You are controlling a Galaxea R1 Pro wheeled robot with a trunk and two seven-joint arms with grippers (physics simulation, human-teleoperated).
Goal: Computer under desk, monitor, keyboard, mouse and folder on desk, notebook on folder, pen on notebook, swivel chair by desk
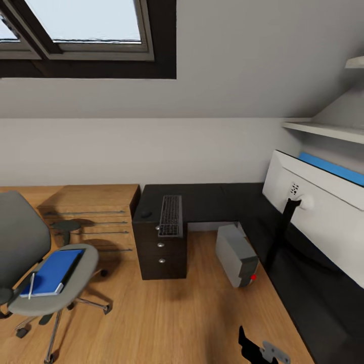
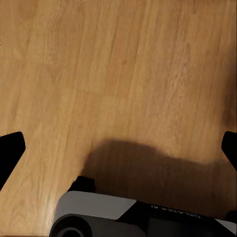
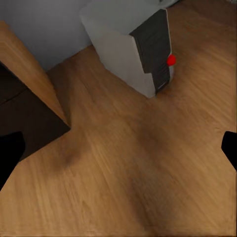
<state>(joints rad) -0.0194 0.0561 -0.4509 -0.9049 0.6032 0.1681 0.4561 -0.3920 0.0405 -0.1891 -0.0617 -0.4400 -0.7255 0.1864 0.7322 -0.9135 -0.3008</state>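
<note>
- looking over the bedroom from your head camera, you have a sloped grey ceiling, a black-framed skylight (image 1: pixel 86 30) and a light wood plank floor (image 1: pixel 167 318).
- the surface (image 1: pixel 217 199) is an l-shaped black matte top with a black three-drawer unit (image 1: pixel 162 253) under the left end of its far run.
- the keyboard (image 1: pixel 171 216), long and slim with a silver rim and dark keys, lies flat on the surface above the drawer unit; the mouse (image 1: pixel 146 214), a small dark rounded lump, sits just beside it.
- the monitor (image 1: pixel 323 212) stands on the right run of the surface, its white back and black stand towards you.
- the computer (image 1: pixel 236 255), a plain light-grey box with a red light, stands on the floor in the crook of the surface; your right wrist camera sees it (image 3: pixel 136 44) ahead of the right tool (image 3: pixel 118 148), well apart.
- the swivel chair (image 1: pixel 30 253), grey-upholstered on a metal spoked base, stands at the left, apart from the surface.
- its seat carries the bright-blue folder (image 1: pixel 54 270), with the pale thin pen (image 1: pixel 31 285) lying at the folder's near edge.
- your right tool's dark fingertips (image 3: pixel 11 150) sit wide apart, holding nothing.
- your left tool (image 2: pixel 118 148) is likewise spread wide and empty, over bare floor.
</note>
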